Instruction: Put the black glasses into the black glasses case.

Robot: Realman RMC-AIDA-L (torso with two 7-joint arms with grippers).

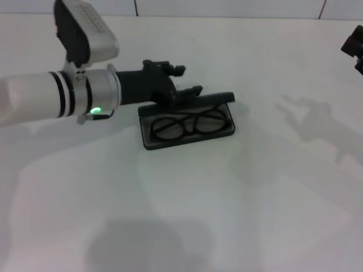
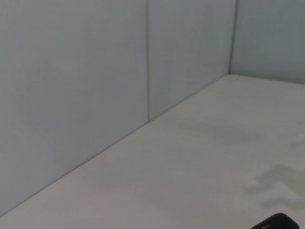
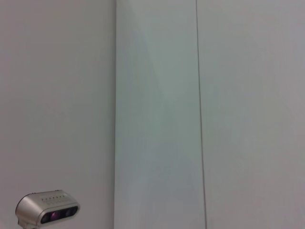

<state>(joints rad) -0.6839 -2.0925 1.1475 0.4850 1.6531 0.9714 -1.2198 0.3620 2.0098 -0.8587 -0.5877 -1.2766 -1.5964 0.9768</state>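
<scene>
The black glasses (image 1: 190, 124) already lie inside the black glasses case (image 1: 148, 139), folded flat in the open tray with the lenses facing up, which is why you see the frame ringed all round by the case's rim. The nearer, front wall of the tray sits squarely on the white table (image 1: 238, 215), so nothing props it or tips it. That suggests the placing itself is done and only the closing is left, if you want the lid shut.

Just behind the tray, the lid (image 1: 218, 97) stands raised along the far edge, and your left gripper (image 1: 190, 89) sits right there at that lid, reaching in from the left. Its fingers look parted, one higher, one lower beside the lid's edge; I judge it empty, though whether it touches the lid I cannot tell. It is probably held there to steady or fold the lid without disturbing the frame.

Farther off, at the far right edge of the head view, your right gripper (image 1: 354, 48) is parked well apart from the case; its finger state cannot be told.
</scene>
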